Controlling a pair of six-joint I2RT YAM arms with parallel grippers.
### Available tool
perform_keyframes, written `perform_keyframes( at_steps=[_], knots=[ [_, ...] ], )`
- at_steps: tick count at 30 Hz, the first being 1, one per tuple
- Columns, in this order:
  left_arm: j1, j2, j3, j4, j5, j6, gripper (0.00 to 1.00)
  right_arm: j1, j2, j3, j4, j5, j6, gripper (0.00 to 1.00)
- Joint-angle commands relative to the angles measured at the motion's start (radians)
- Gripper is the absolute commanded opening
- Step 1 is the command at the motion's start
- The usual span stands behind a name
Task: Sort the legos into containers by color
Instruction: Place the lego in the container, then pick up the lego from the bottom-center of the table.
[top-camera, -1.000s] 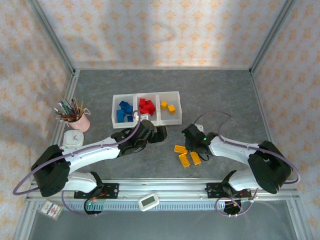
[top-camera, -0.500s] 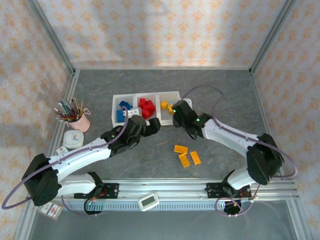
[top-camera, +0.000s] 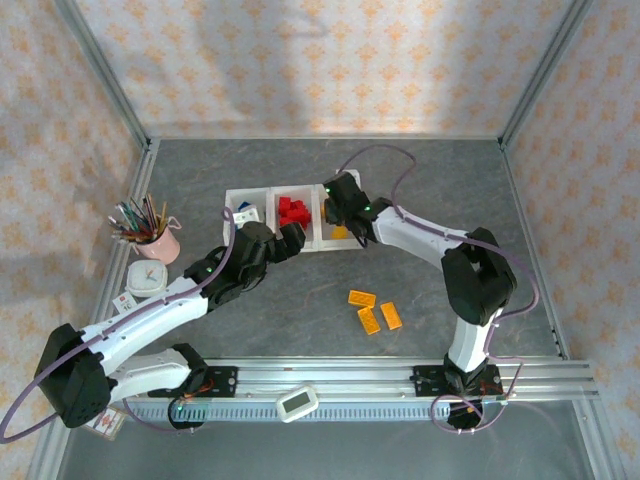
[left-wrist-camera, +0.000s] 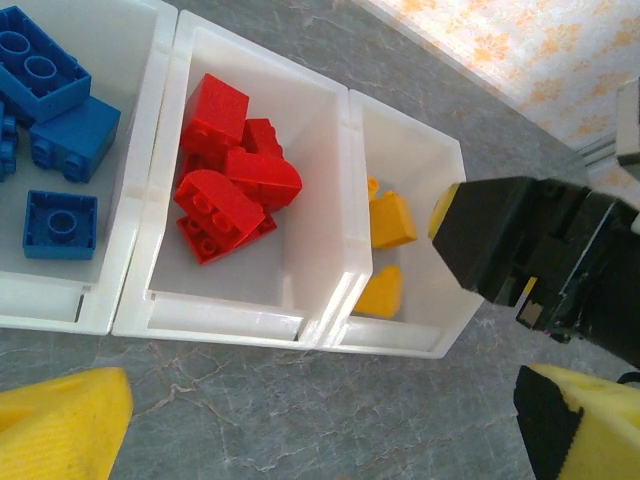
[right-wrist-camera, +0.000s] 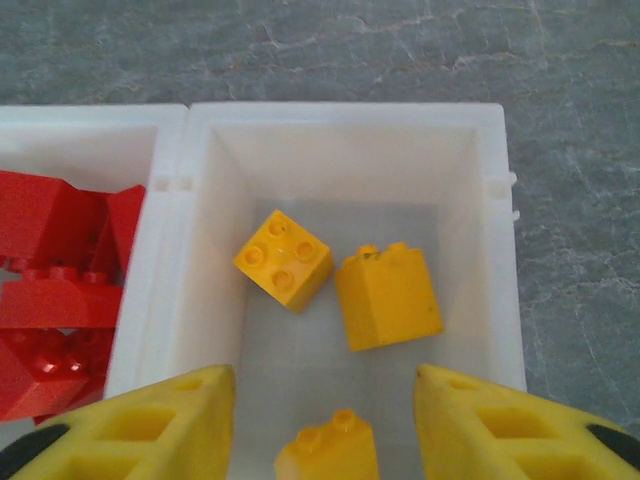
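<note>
Three translucent white rectangular plastic bins (top-camera: 272, 195), joined in a row, sit toward 12 o'clock on the grey marbled table (top-camera: 430, 190) in the top view. My right gripper (top-camera: 335, 205) hangs over the 3 o'clock bin. My left gripper (top-camera: 290, 235) sits just at 6 o'clock of the middle bin, which holds small red studded plastic bricks (top-camera: 292, 211). Three flat yellow-orange plastic bricks (top-camera: 369, 320) lie loose on the table at 5 o'clock of the bins, well apart from both grippers. A pink cup of pencils (top-camera: 160, 243) stands at 9 o'clock.

Left wrist: my left gripper is spread wide, holding nothing, yellow pads (left-wrist-camera: 60, 420) at the frame corners. Small blue studded plastic bricks (left-wrist-camera: 60, 120) in the 9 o'clock bin, red in the middle, yellow chunky plastic bricks (left-wrist-camera: 392, 220) in the 3 o'clock bin, with the right gripper above it.

Right wrist: jaws parted, released, nothing clamped. One yellow brick (right-wrist-camera: 327, 450) shows between the fingers (right-wrist-camera: 160, 420) with a gap on each side. Two more yellow bricks lie on the bin floor toward 12 o'clock.
</note>
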Motion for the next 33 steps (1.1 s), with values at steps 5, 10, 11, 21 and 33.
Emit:
perform_keyframes(
  at_steps=[5,10,11,21,33],
  knots=[
    [0.006,-0.023,-0.012,-0.028,0.027,0.02,0.99,0.015,-0.16,-0.103,-0.017,-0.043,-0.003,0.55],
    [-0.025,-0.034,-0.03,-0.03,0.044,0.002,0.99,0.044,-0.304,-0.263,-0.096,-0.054,0.015,0.59],
    [-0.038,-0.033,-0.032,-0.034,0.04,-0.005,0.99,0.054,-0.334,-0.299,-0.117,-0.051,0.024,0.6],
    [-0.156,0.018,-0.063,-0.018,0.008,-0.1,0.99,0.152,-0.521,-0.558,-0.227,-0.107,0.104,0.68],
    [-0.166,-0.012,-0.109,-0.039,-0.031,-0.14,0.99,0.296,-0.399,-0.563,-0.256,-0.045,0.19,0.85]
  ],
)
